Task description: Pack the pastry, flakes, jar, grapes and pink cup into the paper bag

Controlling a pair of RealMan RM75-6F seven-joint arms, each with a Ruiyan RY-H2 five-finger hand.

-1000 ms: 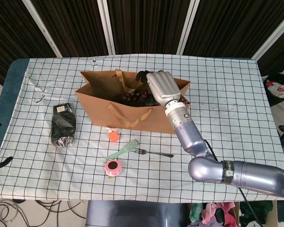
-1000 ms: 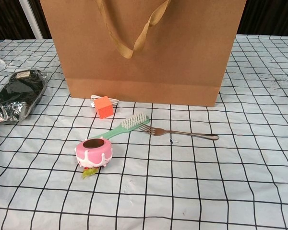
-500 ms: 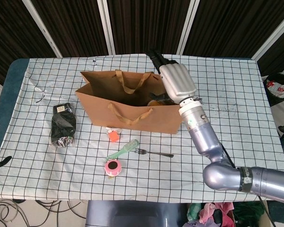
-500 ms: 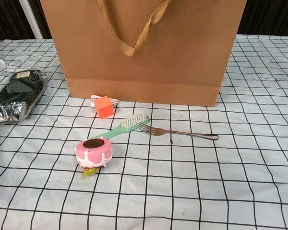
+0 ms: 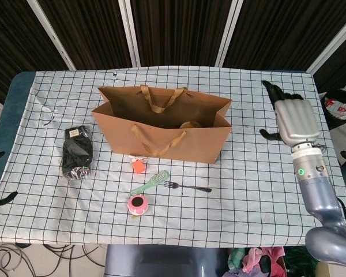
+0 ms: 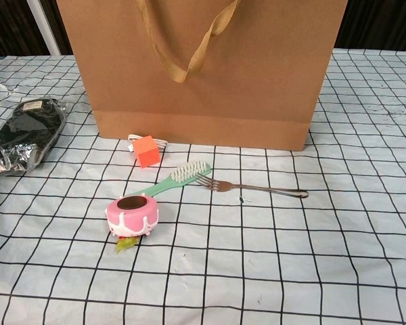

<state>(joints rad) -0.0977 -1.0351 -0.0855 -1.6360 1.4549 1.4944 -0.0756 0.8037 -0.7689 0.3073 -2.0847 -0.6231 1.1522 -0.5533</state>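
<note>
The brown paper bag (image 5: 161, 135) stands open in the middle of the table and fills the top of the chest view (image 6: 203, 68). Only a brownish round item (image 5: 189, 124) shows inside it; the rest of its contents is hidden. A pink cup (image 5: 137, 204) (image 6: 132, 215) sits on the cloth in front of the bag. A black foil packet (image 5: 78, 153) (image 6: 20, 135) lies to the bag's left. My right hand (image 5: 291, 118) hovers over the table's right side, fingers spread, holding nothing. Only dark fingertips (image 5: 1, 199) of my left hand show at the left edge, apart and empty.
A green brush (image 5: 151, 182) (image 6: 172, 179), a fork (image 5: 187, 186) (image 6: 257, 187) and an orange cube (image 5: 139, 166) (image 6: 147, 150) with a white cable lie between the bag and the pink cup. Dark curtains stand behind the table.
My right hand, which was over the bag's opening with dark grapes beneath it, has risen and swung far right, now empty. The grapes are no longer visible. Table items have not moved.
</note>
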